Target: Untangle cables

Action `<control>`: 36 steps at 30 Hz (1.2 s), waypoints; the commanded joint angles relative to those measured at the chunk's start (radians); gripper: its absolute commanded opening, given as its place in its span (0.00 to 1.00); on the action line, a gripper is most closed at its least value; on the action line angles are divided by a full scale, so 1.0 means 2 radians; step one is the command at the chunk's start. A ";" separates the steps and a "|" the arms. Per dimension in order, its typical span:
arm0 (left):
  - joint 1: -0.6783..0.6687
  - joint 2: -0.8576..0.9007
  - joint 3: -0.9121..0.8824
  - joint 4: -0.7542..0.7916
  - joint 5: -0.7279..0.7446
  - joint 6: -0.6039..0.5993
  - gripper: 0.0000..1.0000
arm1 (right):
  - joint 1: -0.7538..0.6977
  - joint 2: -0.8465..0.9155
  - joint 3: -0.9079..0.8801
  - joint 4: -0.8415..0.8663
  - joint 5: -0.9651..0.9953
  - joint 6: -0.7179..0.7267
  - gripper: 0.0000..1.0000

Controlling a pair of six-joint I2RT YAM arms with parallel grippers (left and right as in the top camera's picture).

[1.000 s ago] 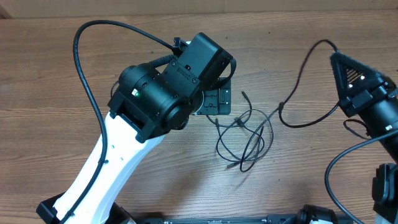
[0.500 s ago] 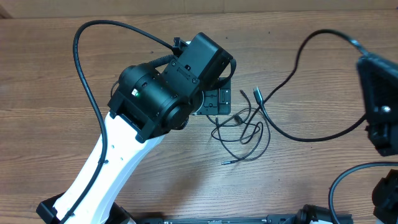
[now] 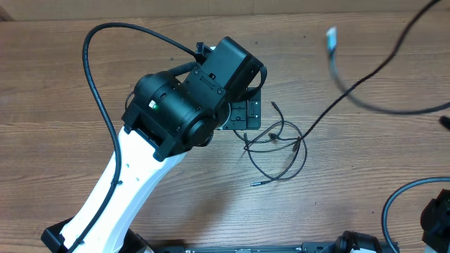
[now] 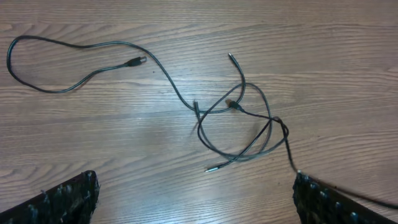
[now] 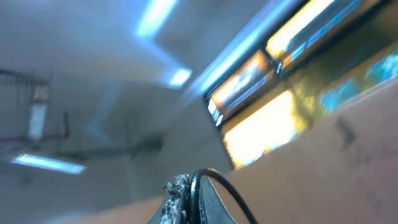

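Observation:
The cables (image 3: 278,146) are thin black cords in a loose tangle on the wooden table, just right of my left gripper (image 3: 246,114). In the left wrist view the tangle (image 4: 239,127) lies ahead of my open, empty left gripper (image 4: 199,205). A long loose strand (image 4: 74,62) trails off to the left. My right gripper (image 5: 198,200) is shut on one black cable strand (image 5: 214,180). That lifted strand (image 3: 365,98) runs blurred from the tangle up to the right, with a plug end (image 3: 330,35) hanging in the air. The right gripper is out of the overhead view.
My left arm (image 3: 176,105) covers the middle left of the table, with its thick black wire (image 3: 95,91) looping beside it. The right arm's base and wire (image 3: 415,211) sit at the lower right corner. The table's far edge (image 3: 211,15) runs along the top.
My right gripper has swung up and right out of the overhead view, taking its strand with it. The strand now hangs raised above the table and the tangle has loosened slightly. The left arm has not moved.

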 commanded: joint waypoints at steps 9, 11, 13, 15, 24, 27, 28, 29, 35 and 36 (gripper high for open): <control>0.002 -0.001 0.007 0.001 -0.010 0.010 1.00 | -0.001 0.027 0.004 -0.027 0.107 -0.128 0.04; 0.002 -0.001 0.007 0.001 -0.010 0.010 1.00 | -0.001 0.045 0.005 -0.039 0.107 -0.145 0.04; 0.003 -0.001 0.007 0.001 -0.010 0.010 1.00 | -0.002 0.067 0.009 -0.048 0.104 -0.147 0.04; 0.002 -0.001 0.007 0.001 -0.010 0.010 0.99 | -0.002 0.091 0.023 -0.061 0.084 -0.147 0.04; 0.003 -0.001 0.007 0.001 -0.010 0.010 0.99 | -0.002 0.172 0.085 -0.195 -0.012 -0.150 0.04; 0.002 -0.001 0.007 0.001 -0.010 0.010 1.00 | -0.002 0.179 0.085 -0.248 -0.009 -0.180 0.04; 0.002 -0.001 0.007 0.001 -0.010 0.010 1.00 | -0.002 0.181 0.085 -0.271 -0.007 -0.197 0.04; 0.002 -0.001 0.007 0.001 -0.010 0.010 1.00 | -0.002 0.182 0.085 -0.286 -0.004 -0.209 0.04; 0.003 -0.001 0.007 0.001 -0.010 0.010 1.00 | -0.002 0.184 0.085 -0.388 0.056 -0.292 0.04; 0.003 -0.001 0.007 0.001 -0.010 0.010 1.00 | -0.002 0.184 0.085 -0.398 0.063 -0.302 0.04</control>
